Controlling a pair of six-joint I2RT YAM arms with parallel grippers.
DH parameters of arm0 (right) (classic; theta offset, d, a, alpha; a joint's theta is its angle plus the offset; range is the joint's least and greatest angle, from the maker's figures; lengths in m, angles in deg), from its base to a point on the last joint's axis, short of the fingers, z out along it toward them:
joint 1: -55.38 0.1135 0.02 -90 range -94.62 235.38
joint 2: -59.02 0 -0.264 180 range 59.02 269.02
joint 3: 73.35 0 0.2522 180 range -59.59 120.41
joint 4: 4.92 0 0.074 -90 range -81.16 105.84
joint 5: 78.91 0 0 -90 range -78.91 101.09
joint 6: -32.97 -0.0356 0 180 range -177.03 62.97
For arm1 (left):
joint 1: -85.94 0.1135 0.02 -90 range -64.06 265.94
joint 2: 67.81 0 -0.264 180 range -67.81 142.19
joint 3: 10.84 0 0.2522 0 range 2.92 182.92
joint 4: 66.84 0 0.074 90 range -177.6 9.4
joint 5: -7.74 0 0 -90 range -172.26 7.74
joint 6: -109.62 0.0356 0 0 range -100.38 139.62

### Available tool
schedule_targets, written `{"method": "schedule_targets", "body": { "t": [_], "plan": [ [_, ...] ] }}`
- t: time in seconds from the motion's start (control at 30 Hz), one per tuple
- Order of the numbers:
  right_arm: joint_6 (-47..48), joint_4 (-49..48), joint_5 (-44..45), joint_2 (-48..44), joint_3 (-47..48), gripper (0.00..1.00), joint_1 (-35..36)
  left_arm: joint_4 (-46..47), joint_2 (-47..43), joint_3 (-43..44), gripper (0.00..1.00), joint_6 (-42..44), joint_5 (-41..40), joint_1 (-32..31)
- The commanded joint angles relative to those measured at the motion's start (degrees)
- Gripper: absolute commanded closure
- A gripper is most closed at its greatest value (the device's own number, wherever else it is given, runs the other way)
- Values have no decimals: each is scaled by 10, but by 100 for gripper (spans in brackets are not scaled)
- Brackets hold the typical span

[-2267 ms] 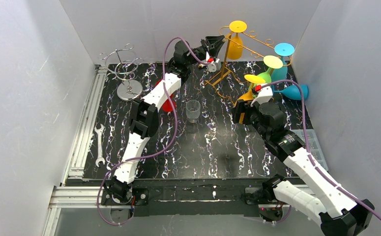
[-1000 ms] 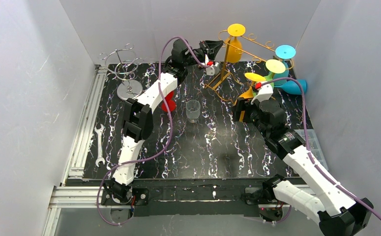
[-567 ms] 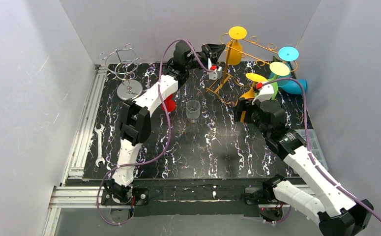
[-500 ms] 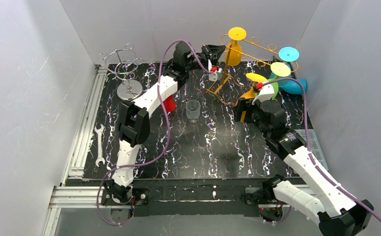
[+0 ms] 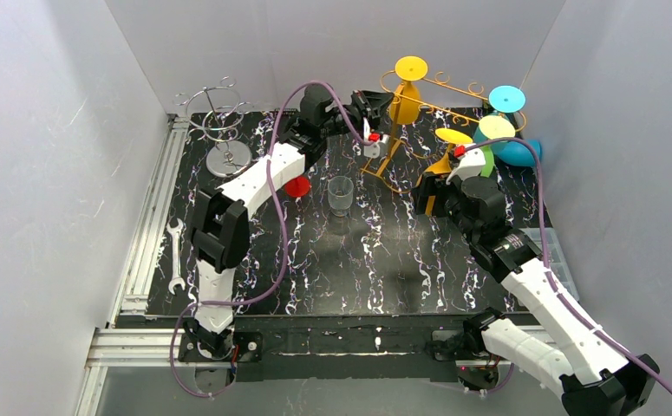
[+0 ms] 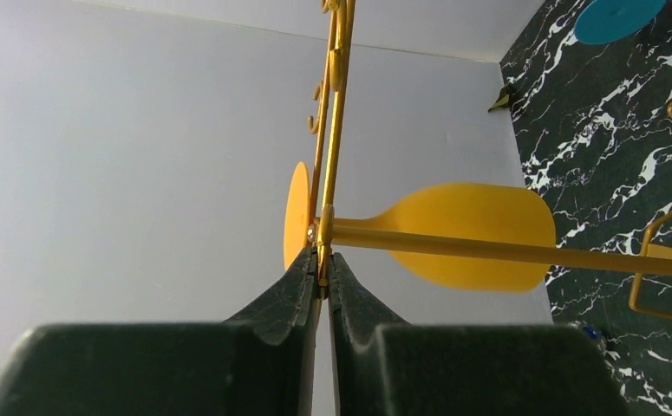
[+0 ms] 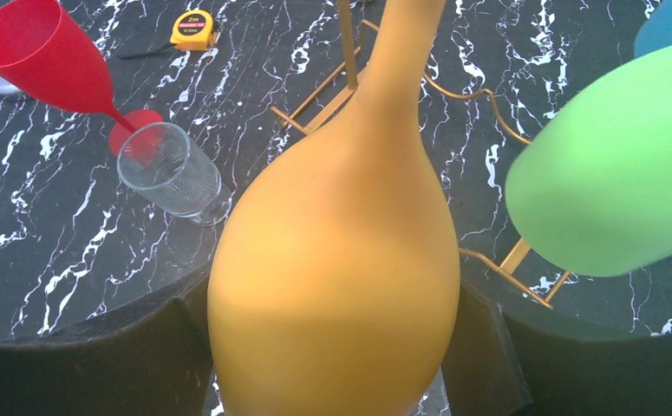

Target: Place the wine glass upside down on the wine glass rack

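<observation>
The left tool [image 6: 319, 277] has its 2 fingers pressed together on a thin gold wire of the wine glass rack [image 6: 488, 251], just beside a yellow glass [image 6: 471, 212] hanging there. The right tool [image 7: 332, 364] stands wide, its fingers [image 7: 98, 355] flanking and touching the bowl of the orange wine glass [image 7: 341, 243]. That glass is upside down, bowl low and stem rising toward the rack; whether its foot sits in an arm I cannot tell. A green glass [image 7: 610, 165] hangs just beside it. On the counter [image 7: 55, 225] a red glass [image 7: 37, 52] stands upright near a clear tumbler [image 7: 172, 173], with a tape measure [image 7: 195, 26] farther off.
</observation>
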Motion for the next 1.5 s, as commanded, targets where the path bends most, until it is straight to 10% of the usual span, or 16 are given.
{"method": "schedule_targets", "body": {
  "t": [0.0, 0.7, 1.47],
  "plan": [
    [9, -11, -11, -6, 29, 53, -3, 29, -103, -54, 100, 35, 8, -7],
    [20, -69, -93, 87, 90, 56, -2, 44, -180, -144, 2, -10, -28, 8],
    [65, -228, -169, 289, 176, 55, 15, 57, -362, -393, 2, -117, -90, 90]
  ]
}}
